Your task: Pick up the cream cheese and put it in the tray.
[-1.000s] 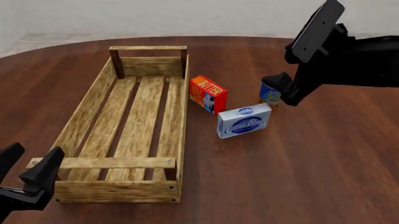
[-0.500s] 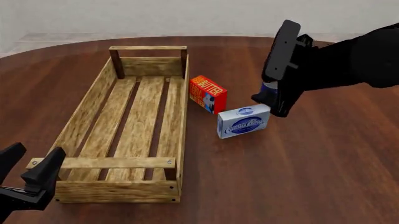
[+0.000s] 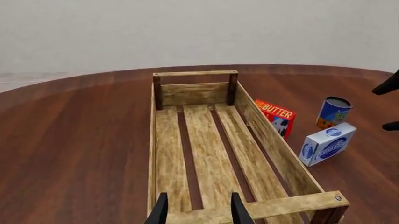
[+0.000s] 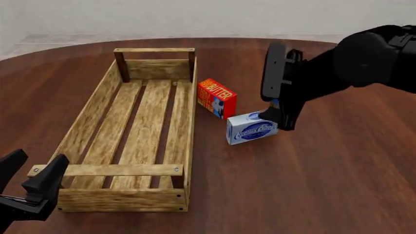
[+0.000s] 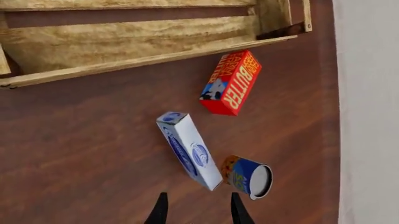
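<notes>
Cream cheese (image 4: 254,128): we judge it a light, stiff carton, right of tray (image 4: 91,116); grip its long faces. Right tool (image 5: 195,211) empty, narrowly parted.

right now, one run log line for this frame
phase: approach | right gripper: open, above cream cheese | left gripper: open, idle | tray: empty

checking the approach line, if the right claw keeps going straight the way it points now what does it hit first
Most likely the cream cheese, at its end beside the blue can. The open right claw points down between those two, so the can is a close second; depth is hard to judge.
</notes>
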`<state>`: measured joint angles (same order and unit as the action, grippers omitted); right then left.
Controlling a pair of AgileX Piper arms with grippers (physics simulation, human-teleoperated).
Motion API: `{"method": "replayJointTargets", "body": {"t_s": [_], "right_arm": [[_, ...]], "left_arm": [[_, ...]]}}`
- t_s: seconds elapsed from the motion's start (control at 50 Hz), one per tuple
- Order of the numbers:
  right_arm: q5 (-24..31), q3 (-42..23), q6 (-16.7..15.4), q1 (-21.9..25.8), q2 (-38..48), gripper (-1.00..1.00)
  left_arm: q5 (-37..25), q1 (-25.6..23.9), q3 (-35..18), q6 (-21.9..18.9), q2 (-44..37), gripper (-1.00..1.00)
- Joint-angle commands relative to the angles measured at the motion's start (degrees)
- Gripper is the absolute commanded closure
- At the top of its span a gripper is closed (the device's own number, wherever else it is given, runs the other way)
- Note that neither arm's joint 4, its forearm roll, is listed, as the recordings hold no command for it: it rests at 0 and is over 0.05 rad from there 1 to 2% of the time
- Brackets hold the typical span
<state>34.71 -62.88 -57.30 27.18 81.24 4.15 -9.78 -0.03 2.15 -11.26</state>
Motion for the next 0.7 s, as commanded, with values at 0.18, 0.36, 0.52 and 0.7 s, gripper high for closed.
{"method": "replayJointTargets", "body": {"t_s": [0.18,0.36,0.52,0.7], "right_arm": [[0.06,-0.32,-4.57,-1.39,4.32,-1.00],[-0.42,-1.00,-5.81,-1.52,6.11,-1.00],[-3.05,1.76,-6.00,-1.06,7.32,-1.00],[-3.71,1.51,-7.86,-1.13,8.66,-1.00]], "left_arm": [[-0.55,-0.69,-0.03,-0.04,0.42,-1.00],[-1.14,-0.46,0.02,-0.66,1.11,-1.00],[-0.96,-0.63,0.02,-0.66,0.90,-1.00],[-0.10,-0.72,-0.02,-0.70,-0.32,-1.00]]}}
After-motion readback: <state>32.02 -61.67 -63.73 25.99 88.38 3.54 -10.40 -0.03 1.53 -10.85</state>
